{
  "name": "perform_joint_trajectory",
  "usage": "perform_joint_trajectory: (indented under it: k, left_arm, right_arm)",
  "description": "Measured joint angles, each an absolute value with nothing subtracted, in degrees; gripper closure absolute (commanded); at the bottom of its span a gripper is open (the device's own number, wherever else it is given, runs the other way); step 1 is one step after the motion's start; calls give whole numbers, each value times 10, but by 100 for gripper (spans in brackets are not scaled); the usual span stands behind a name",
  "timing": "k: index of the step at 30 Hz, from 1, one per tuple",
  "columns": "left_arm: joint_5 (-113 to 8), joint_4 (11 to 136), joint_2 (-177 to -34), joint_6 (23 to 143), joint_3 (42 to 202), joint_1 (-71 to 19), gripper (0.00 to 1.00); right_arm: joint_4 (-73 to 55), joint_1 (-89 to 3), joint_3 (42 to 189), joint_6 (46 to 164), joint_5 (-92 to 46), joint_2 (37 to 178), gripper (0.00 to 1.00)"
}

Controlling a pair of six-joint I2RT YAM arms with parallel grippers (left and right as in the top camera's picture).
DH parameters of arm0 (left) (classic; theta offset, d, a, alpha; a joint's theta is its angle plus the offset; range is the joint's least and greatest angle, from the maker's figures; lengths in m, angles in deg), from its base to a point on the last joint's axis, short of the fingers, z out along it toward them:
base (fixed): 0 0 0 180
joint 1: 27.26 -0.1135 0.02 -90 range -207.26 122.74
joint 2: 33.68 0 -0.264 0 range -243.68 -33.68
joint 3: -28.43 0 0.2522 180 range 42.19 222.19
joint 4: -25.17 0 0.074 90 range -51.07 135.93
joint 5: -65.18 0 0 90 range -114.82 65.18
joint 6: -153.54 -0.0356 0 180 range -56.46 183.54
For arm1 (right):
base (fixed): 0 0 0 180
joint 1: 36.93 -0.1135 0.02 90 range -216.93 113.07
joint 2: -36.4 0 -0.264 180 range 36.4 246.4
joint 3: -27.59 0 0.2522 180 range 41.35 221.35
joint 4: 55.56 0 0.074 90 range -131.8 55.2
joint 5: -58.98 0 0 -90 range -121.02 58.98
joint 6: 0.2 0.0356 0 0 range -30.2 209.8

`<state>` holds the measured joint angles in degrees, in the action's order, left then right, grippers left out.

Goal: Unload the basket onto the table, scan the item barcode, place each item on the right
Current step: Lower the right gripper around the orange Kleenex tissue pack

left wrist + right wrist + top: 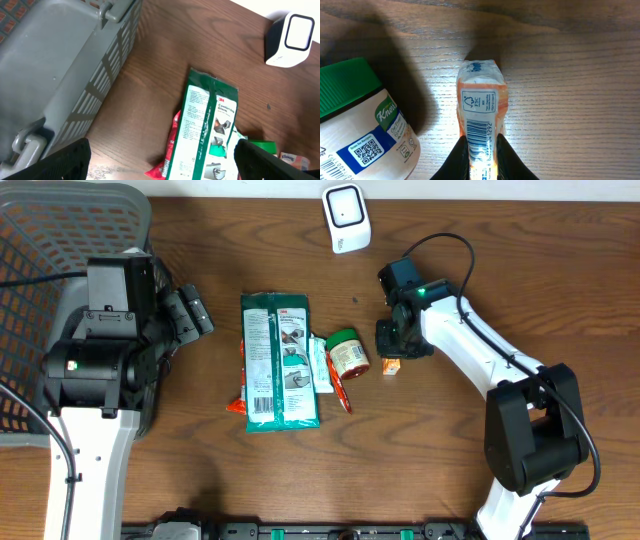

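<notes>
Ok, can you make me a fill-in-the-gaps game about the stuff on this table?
1. The Knorr jar has a ____ lid.
2. The right fingers pinch the small orange pack, and its black-and-white striped ____ faces the wrist camera.
3. The left fingers hold nothing and are wide ____.

Missing words: green; barcode; open.

Knorr jar (pixel 360 125) crowding one side of my right pincer (pixel 482 162), tissue pack (pixel 480 100) filling its gap, bare table (pixel 570 75) free ahead and opposite the jar
</notes>
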<state>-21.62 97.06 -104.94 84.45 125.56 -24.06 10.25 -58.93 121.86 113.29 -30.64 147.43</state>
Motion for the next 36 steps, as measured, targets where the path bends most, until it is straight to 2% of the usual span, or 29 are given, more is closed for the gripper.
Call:
perform_joint_trajectory:
  k: [12, 15, 19, 36]
  left_arm:
    - [-216, 971, -1049, 844, 1256, -241, 9]
    - [-216, 971, -1049, 844, 1256, -241, 9]
    - [-216, 971, -1049, 844, 1256, -241, 9]
    - [-216, 971, -1049, 844, 1256, -241, 9]
  right_arm:
    - [102, -589, 1219, 1133, -313, 1474, 85]
    - [102, -589, 1219, 1133, -318, 1474, 89]
    - [102, -589, 1218, 1133, -322, 1474, 99]
    - [180, -555, 1218, 1130, -396, 1455, 99]
